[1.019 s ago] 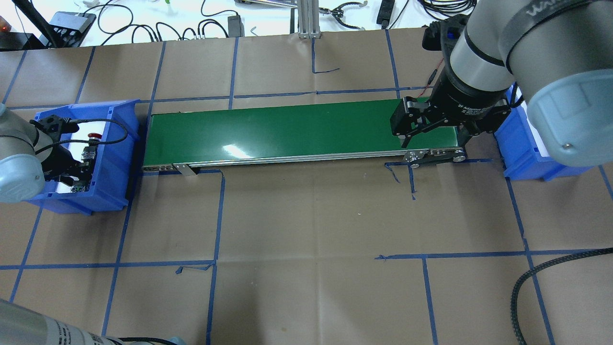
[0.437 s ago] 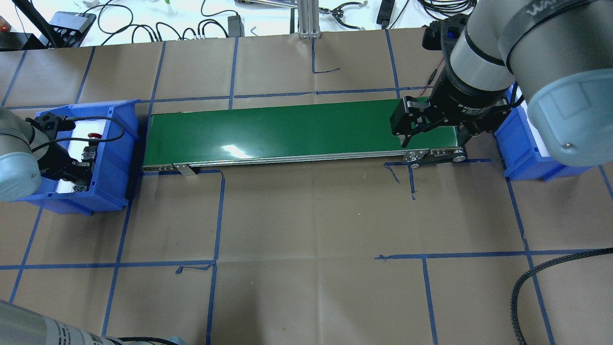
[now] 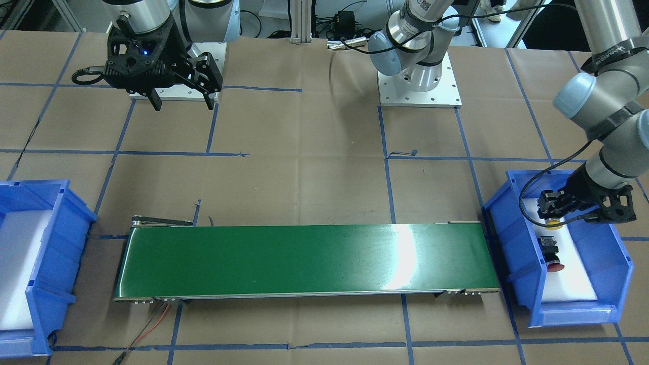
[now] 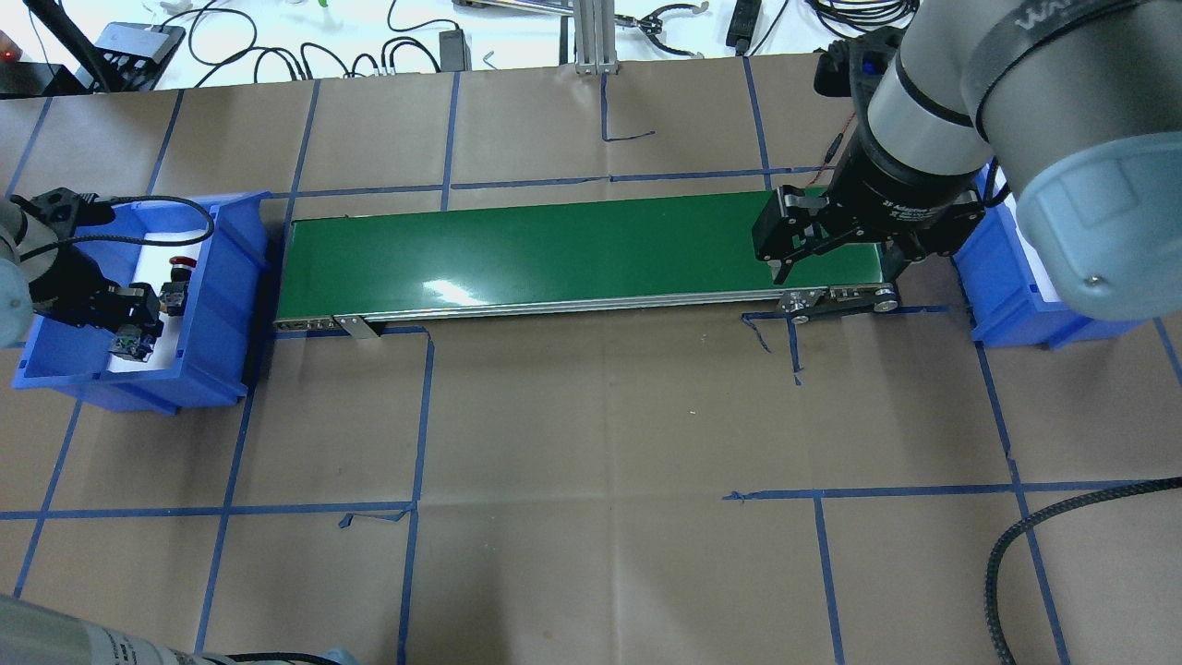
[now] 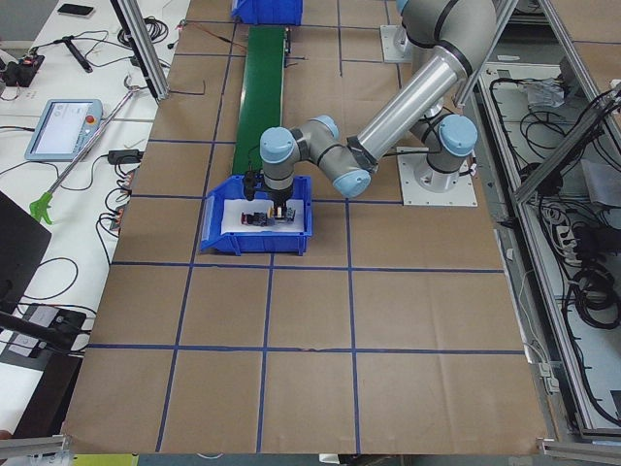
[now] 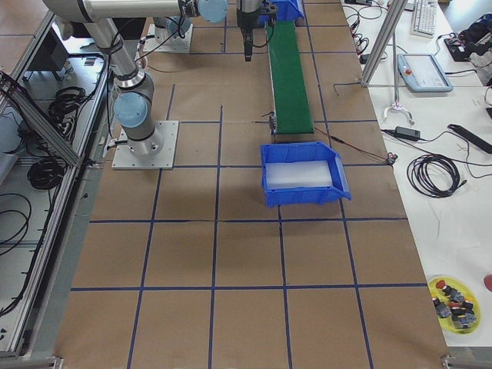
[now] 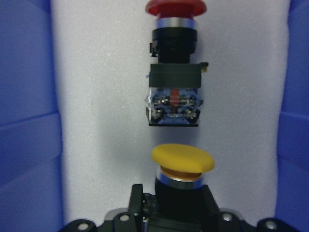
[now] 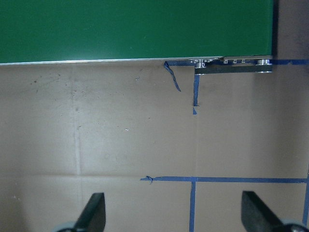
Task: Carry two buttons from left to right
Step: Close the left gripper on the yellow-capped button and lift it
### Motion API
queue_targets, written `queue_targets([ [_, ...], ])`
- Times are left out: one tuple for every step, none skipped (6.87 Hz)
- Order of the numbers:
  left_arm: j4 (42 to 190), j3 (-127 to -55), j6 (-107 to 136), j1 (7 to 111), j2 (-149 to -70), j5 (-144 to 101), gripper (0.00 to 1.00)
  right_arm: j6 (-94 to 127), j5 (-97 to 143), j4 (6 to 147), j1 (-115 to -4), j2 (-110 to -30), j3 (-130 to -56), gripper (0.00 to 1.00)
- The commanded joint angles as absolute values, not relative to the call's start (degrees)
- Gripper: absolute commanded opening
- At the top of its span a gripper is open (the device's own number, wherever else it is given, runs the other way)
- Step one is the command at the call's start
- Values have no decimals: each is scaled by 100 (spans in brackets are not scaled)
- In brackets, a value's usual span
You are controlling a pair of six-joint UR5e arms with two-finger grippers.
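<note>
Two buttons are in the blue bin (image 3: 507, 248) at the robot's left. The left jaws grip the black body of the yellow button (image 7: 182, 166); the red button (image 7: 175, 72) lies just beyond its cap on white foam (image 7: 96, 121). The right jaws spread wide above the surface (image 8: 120, 145) beside the green belt (image 4: 554, 249).

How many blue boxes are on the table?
2. One blue plastic bin sits at the green conveyor belt's end on the robot's left, holding a red-capped push button and a yellow-capped push button. The other blue plastic bin sits at the belt's opposite end.
</note>
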State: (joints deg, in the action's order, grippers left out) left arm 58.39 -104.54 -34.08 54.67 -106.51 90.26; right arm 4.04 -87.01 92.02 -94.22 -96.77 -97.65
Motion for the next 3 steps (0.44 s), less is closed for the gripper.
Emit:
queue_targets([
  [7428, -9313, -3401, 5493, -10477, 9044, 8, 404, -8701, 9211, -9422, -9677, -9747, 100],
  [7984, -8812, -3384, 5502, -10564, 9035, 8, 404, -8701, 9202, -9422, -9685, -9756, 100],
  [8128, -8537, -3358, 5563, -10651, 9035, 8, 404, -8701, 9202, -9422, -9686, -9756, 100],
])
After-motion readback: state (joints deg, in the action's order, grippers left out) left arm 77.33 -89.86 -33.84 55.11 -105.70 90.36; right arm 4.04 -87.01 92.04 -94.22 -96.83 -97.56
